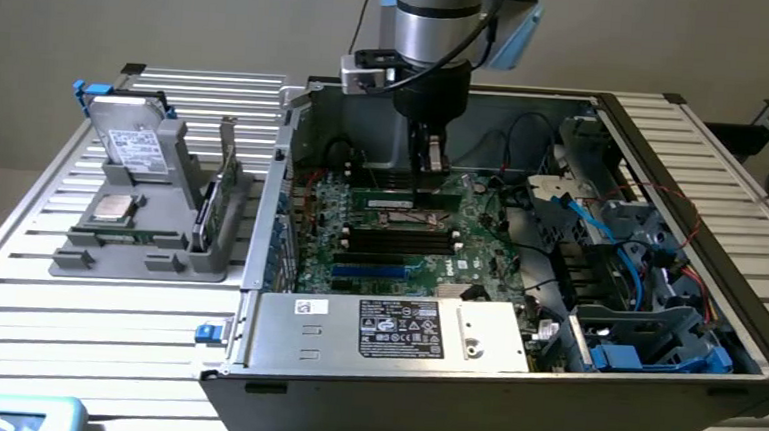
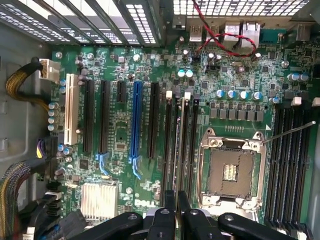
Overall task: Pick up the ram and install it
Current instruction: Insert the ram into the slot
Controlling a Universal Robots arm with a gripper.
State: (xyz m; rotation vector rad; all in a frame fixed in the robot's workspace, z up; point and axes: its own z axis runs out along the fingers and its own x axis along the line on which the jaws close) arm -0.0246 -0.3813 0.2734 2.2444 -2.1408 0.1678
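A grey Universal Robots arm reaches down into an open grey metal computer case (image 1: 698,325) lying on its side on a slatted aluminium desk (image 1: 69,347). Its black hand (image 1: 428,164) hangs low over the far end of the green motherboard (image 1: 355,249). The fingers are drawn in to a narrow gap, pinching the top edge of the ram (image 1: 389,188), a thin green circuit-board stick. The stick lies level over the long black memory slots, just beside the square silver processor socket (image 2: 231,170).

In the wrist view, the two black fingertips (image 2: 169,210) stand close together straight above one of those slots. Whether the stick is fully seated in its slot cannot be told.

A silver power-supply box with a black label (image 1: 398,329) fills the near corner of the case. Bundles of blue and black cables crowd the side at the exterior view's right.

Well apart, at the exterior view's left, a grey plastic parts tray (image 1: 77,257) sits on the desk.
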